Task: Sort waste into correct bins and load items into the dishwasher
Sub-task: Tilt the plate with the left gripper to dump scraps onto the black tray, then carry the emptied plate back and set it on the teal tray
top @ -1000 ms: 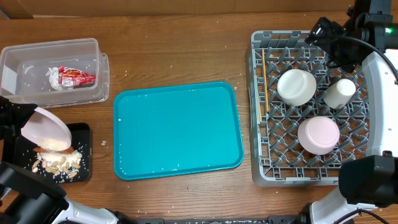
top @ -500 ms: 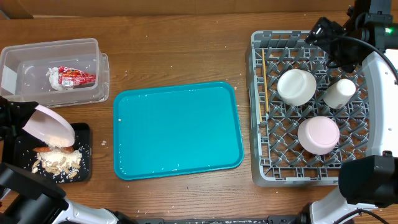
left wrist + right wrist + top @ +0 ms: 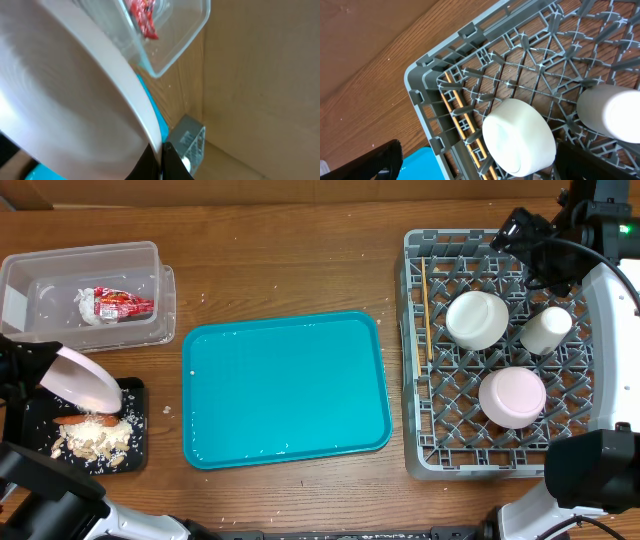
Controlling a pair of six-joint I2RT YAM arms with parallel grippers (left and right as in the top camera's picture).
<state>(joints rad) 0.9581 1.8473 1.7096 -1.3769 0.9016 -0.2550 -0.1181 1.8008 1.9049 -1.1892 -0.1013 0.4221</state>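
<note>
Bowl clamped in left end effector, tilted over black tray; scraps dumped; bowl not yet racked; right end effector fingers spread, empty.

A brown wooden desk with visible grain (dotted with a few pale specks) fills the scene; a plain tan cardboard wall stands along its far edge, evenly lit.

Probably a robot lab: wooden table walled with cardboard.
</note>
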